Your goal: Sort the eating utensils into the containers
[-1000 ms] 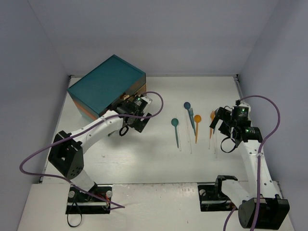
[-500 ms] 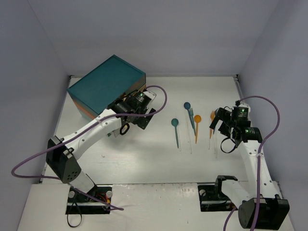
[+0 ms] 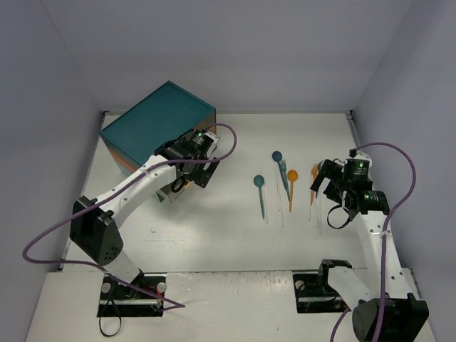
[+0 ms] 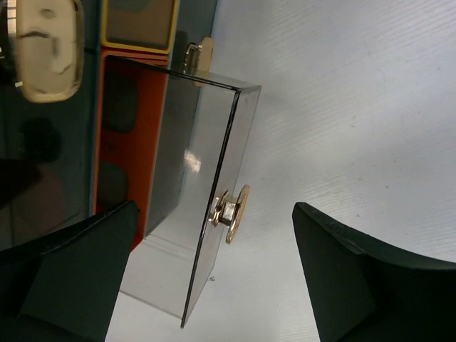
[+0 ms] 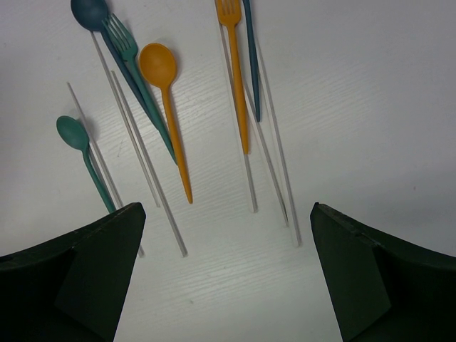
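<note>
The eating utensils lie in a loose row on the white table: a teal spoon, a blue spoon, a teal fork, an orange spoon, an orange fork, a blue knife and several clear ones. My right gripper hovers open over their handle ends. One of the containers, a clear drawer, stands pulled out of the teal chest. My left gripper is open, its jaws apart on either side of the drawer's gold knob without touching it.
The chest sits at the back left, against the left wall. A second gold knob shows on a drawer further along, and an orange-brown drawer front lies behind the open drawer. Grey walls close in the table on three sides.
My left arm has risen a little, still at the pulled-out drawer. The right arm and the utensils have not moved.
</note>
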You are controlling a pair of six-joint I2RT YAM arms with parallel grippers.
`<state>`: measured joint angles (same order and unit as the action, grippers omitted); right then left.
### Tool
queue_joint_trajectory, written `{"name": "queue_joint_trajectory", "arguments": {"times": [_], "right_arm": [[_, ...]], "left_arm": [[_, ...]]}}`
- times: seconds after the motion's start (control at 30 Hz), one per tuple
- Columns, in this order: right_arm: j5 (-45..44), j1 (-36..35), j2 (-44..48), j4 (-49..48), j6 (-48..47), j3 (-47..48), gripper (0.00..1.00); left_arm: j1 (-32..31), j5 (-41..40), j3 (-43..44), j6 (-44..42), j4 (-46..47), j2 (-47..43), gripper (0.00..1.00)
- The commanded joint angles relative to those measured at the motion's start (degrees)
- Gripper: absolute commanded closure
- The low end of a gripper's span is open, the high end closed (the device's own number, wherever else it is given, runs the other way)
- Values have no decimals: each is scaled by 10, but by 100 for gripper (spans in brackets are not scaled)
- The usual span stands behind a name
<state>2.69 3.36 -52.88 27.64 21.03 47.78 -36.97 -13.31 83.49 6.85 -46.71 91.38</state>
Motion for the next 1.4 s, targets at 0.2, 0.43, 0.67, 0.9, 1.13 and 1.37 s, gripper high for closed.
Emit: {"name": "queue_joint_trajectory", "arguments": {"times": [0.2, 0.43, 0.67, 0.9, 1.13, 1.37], "right_arm": [[14, 2, 15, -18, 3, 0, 0], [16, 2, 11, -19, 4, -1, 0], [19, 2, 10, -18, 1, -1, 0], [22, 2, 9, -19, -1, 0, 0], [43, 1, 6, -18, -15, 7, 3], [43, -18, -13, -19, -29, 36, 8]], "left_arm": [[-9, 113, -7, 32, 4, 13, 12], [-56, 155, -16, 74, 4, 11, 12], [-81, 171, -8, 104, 4, 5, 12], [-91, 185, 6, 112, 3, 0, 13], [-91, 176, 19, 117, 1, -15, 12], [-87, 121, 82, 115, -27, -37, 12]]}}
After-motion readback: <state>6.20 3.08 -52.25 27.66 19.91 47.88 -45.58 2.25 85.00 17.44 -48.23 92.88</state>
